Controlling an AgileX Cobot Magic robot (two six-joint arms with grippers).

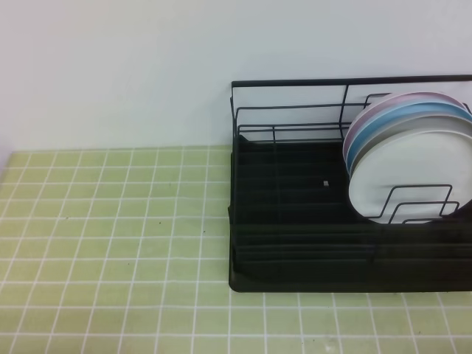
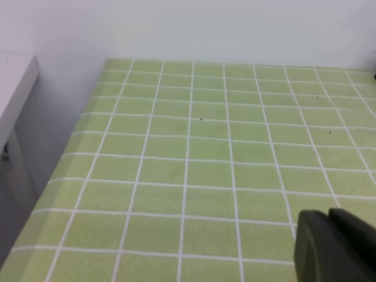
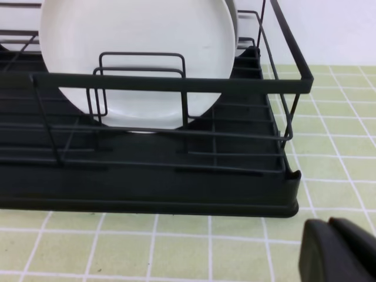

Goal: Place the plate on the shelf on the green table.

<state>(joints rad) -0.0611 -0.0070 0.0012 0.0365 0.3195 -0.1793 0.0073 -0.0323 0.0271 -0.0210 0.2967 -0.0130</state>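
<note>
The plate (image 1: 402,173) is seen standing upright in the shelf (image 1: 295,221), frontmost of the stack, on the green desk (image 1: 110,221). Both hands, left (image 2: 335,247) and right (image 3: 338,249), are closed, empty.

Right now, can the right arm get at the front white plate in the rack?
Probably yes. The plate stands upright in the rack, facing the right gripper. Its top looks free; the front rail and wire loops cross its lower half. The fingers are shut and must open first.
</note>
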